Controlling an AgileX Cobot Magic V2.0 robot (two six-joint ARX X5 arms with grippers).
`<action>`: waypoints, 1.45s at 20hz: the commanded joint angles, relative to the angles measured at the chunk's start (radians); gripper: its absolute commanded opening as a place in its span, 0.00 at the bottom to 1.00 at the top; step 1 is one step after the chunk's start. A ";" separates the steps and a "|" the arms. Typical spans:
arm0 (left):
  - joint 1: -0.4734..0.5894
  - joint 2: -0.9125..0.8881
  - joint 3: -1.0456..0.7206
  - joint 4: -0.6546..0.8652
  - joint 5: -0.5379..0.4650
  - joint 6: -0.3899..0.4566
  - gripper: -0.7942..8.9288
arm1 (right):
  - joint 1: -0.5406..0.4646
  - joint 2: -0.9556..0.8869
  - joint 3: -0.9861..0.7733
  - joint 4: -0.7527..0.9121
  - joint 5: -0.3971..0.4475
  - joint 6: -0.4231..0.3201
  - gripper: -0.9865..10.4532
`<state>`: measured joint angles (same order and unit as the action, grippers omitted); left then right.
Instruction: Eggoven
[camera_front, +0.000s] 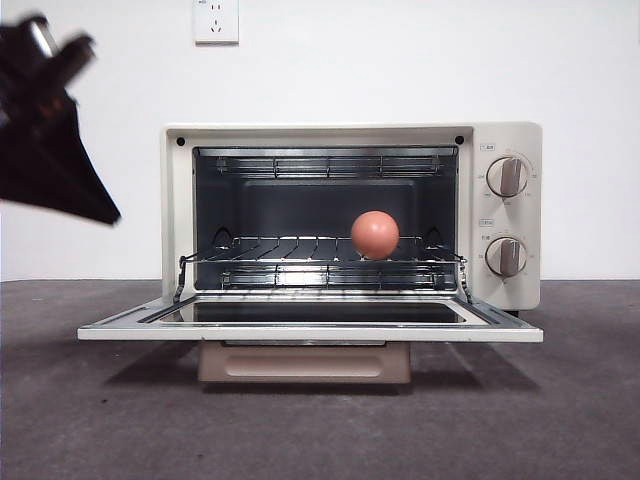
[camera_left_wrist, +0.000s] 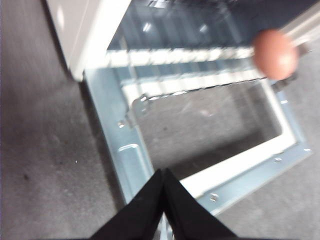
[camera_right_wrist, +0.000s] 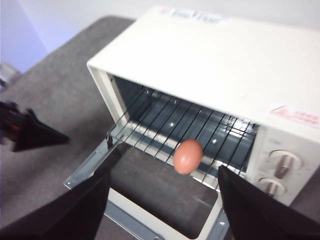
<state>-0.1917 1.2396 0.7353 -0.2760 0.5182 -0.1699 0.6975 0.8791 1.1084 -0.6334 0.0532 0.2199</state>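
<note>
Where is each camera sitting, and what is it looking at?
Front view: low at table height, facing straight into the open oven; the egg sits on the rack; a dark arm shows top left.
Left wrist view: above the left gripper, jaws together, looking down on the open door and egg.
Right wrist view: high above the right gripper, jaws wide apart, facing the oven and egg.
All three share the egg and oven.

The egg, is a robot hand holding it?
No. The egg sits on the oven rack, and neither the left gripper nor the right gripper holds anything.
</note>
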 joint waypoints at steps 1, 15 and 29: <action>0.003 0.091 0.001 0.058 -0.003 -0.008 0.09 | 0.007 -0.034 0.012 -0.021 0.002 -0.013 0.39; 0.026 0.413 0.001 0.226 0.085 -0.042 0.09 | 0.007 -0.116 0.012 -0.078 0.027 -0.011 0.39; 0.080 0.414 0.002 0.466 0.425 -0.187 0.09 | 0.007 -0.116 0.012 -0.078 0.053 -0.006 0.39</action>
<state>-0.0982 1.6424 0.7185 0.1467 0.8940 -0.3214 0.6975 0.7563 1.1084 -0.7208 0.1051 0.2138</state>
